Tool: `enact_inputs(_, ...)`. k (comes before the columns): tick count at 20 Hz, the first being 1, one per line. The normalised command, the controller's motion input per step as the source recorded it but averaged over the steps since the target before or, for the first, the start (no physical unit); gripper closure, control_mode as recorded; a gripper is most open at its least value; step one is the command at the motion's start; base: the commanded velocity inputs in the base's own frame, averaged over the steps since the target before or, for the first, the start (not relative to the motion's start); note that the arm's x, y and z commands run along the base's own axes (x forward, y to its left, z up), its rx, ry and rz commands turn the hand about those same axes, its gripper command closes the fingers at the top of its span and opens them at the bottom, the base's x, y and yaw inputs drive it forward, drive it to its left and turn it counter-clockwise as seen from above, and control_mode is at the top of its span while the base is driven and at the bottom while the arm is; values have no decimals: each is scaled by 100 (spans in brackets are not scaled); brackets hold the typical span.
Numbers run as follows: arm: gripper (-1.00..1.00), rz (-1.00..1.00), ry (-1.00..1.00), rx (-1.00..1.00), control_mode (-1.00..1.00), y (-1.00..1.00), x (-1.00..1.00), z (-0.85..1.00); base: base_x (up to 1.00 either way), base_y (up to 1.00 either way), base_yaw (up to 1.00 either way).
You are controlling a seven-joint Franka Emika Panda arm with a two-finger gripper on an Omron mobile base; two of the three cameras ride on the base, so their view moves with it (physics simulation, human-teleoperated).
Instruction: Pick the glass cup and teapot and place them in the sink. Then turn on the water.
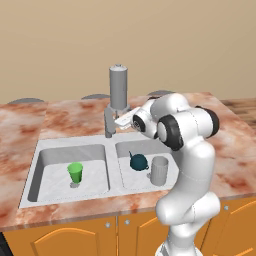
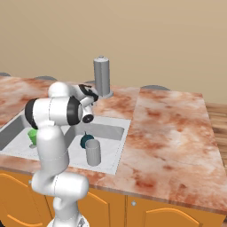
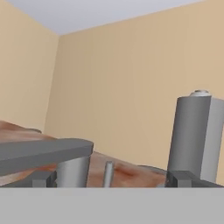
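The dark teal teapot and the grey glass cup stand side by side in the right basin of the light grey sink; the teapot and the glass cup also show from the right base. The tap is a short grey post at the sink's back edge, with a spout. No water shows. My gripper is open at the foot of the tap, empty. In the hand view my gripper faces the tap and the spout.
A small bright green cup stands in the left basin. The marble counter surrounds the sink, with orange cabinet doors below. A beige wall rises behind. A thin grey rod stands between the spout and a separate tall grey cylinder.
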Motion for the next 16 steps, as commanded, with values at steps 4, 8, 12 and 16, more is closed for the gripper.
enact_inputs(4,-100,-1,1,0,-100,4,15,-9,0,0,0)
enact_inputs(8,-100,-1,1,0,-100,1,21,-2,0,0,0)
enact_inputs(12,-100,-3,2,0,-100,0,24,0,0,0,0)
enact_inputs(16,-100,-2,1,0,-100,0,23,-7,0,0,0)
